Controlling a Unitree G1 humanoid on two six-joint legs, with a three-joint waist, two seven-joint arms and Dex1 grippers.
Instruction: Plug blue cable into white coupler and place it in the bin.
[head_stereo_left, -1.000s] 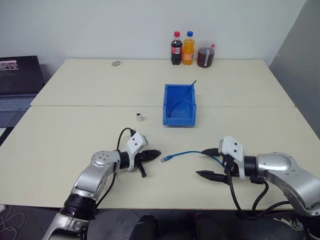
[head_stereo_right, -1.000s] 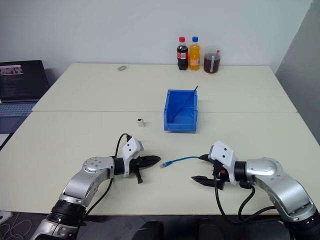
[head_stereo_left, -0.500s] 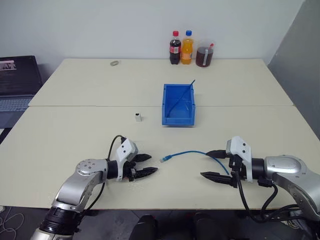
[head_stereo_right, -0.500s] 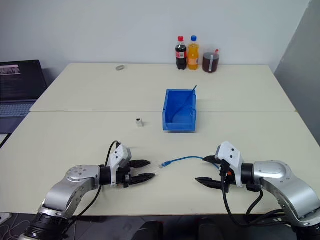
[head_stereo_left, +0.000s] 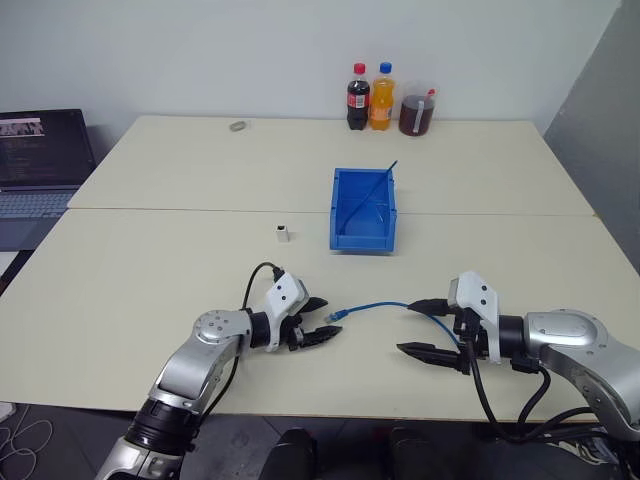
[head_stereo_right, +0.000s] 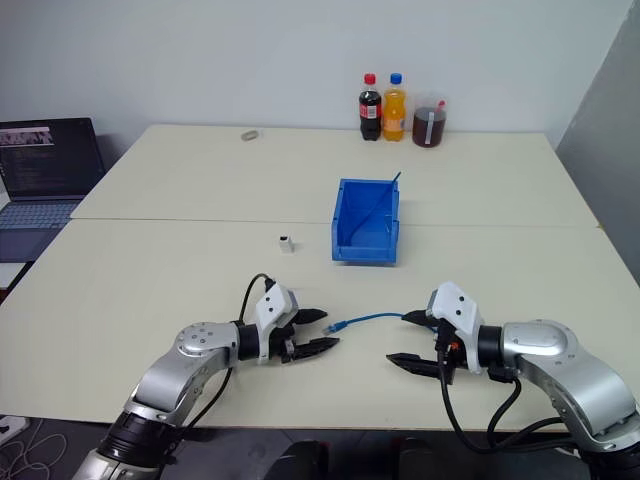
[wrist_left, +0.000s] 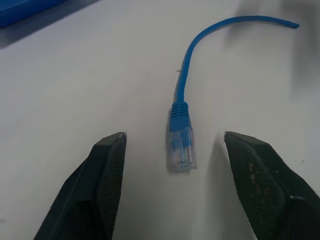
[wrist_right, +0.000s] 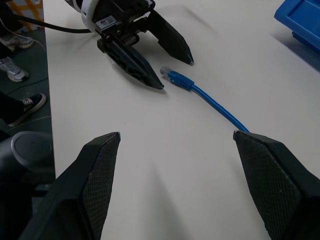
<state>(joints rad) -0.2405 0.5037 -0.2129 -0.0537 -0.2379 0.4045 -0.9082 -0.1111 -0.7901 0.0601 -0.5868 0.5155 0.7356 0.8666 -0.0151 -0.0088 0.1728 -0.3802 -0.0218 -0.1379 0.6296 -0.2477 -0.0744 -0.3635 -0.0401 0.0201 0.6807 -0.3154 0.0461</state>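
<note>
Two grippers lie low over the table (head_stereo_left: 130, 270), jaws spread and empty. Left gripper (head_stereo_left: 318, 319) brackets the clear plug of the blue cable (head_stereo_left: 375, 307), which lies flat between both grippers. Right gripper (head_stereo_left: 418, 326) sits at the cable's far end. Expect a light, limp cable with a small rigid plug; take hold on the plug boot. White coupler (head_stereo_left: 283, 234) stands at 11 o'clock from the plug, the bin (head_stereo_left: 364, 209) at 12, holding a thin dark strand. Bottles (head_stereo_left: 369, 97) and a laptop (head_stereo_left: 38, 155) stand well apart; nothing obstructs.

pale table (head_stereo_left: 150, 270) with blue cable (head_stereo_left: 375, 306), white coupler (head_stereo_left: 283, 234), bin (head_stereo_left: 363, 208), bottles (head_stereo_left: 368, 97)
</note>
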